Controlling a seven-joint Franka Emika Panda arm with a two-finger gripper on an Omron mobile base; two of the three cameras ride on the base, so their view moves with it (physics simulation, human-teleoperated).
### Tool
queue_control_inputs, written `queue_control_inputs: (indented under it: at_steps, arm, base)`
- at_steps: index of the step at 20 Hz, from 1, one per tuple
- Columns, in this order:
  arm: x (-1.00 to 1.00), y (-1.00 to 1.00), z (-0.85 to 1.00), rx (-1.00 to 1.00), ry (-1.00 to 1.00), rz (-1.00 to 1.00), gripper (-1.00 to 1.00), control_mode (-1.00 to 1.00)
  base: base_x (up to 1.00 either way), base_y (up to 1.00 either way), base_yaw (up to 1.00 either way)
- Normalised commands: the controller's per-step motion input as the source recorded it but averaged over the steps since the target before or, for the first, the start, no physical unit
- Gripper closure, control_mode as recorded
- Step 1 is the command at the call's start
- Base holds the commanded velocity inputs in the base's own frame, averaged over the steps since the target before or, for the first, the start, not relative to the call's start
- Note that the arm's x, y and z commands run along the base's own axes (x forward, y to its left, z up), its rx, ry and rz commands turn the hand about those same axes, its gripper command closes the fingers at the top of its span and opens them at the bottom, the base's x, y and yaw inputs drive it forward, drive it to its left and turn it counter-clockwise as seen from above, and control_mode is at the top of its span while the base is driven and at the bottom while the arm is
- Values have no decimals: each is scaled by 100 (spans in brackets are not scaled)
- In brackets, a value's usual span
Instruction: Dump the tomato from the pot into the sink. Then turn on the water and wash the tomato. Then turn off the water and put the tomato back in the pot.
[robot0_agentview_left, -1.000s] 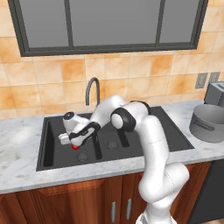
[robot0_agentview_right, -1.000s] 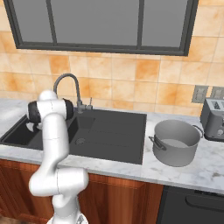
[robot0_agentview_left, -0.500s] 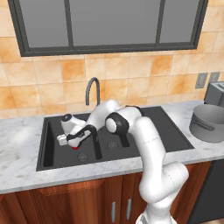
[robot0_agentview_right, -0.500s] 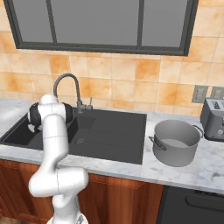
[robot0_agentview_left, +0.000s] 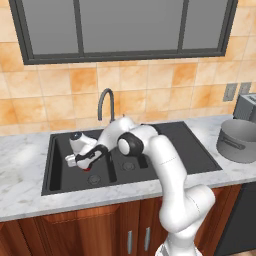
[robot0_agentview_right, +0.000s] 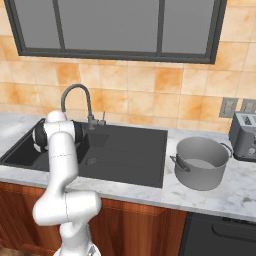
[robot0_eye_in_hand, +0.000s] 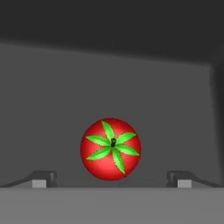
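Note:
The tomato, red with a green stem top, lies on the dark floor of the sink. It sits between the two fingertips of my open gripper, clear of both. In the left base view the gripper reaches down into the left basin of the sink, right over the tomato. The grey pot stands on the counter to the right of the sink, far from the hand. From the right base view, the pot is beside the sink.
A dark gooseneck faucet rises behind the sink, just above my arm; it also shows in the right base view as the faucet. A grey toaster stands behind the pot. No water is running.
The arm's elbow has swung a little to the left and the hand has sunk slightly toward the tomato. The jaws have stayed open.

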Motion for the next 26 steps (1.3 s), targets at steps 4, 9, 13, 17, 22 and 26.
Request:
queue_control_inputs:
  at_steps: [4,9,13,17,22,26]
  arm:
    - [1,0,-10,0,0,0,-100,-100]
    - [5,0,-21,0,0,0,-100,-100]
    - [7,0,-25,0,0,0,-100,-100]
    - [15,0,-32,-2,0,0,-100,-100]
    - [22,0,-36,-2,0,0,-100,-100]
    - [13,0,-35,-1,0,0,100,-100]
  base:
    - [0,0,0]
    - [0,0,0]
    - [0,0,0]
    - [0,0,0]
    - [0,0,0]
    - [0,0,0]
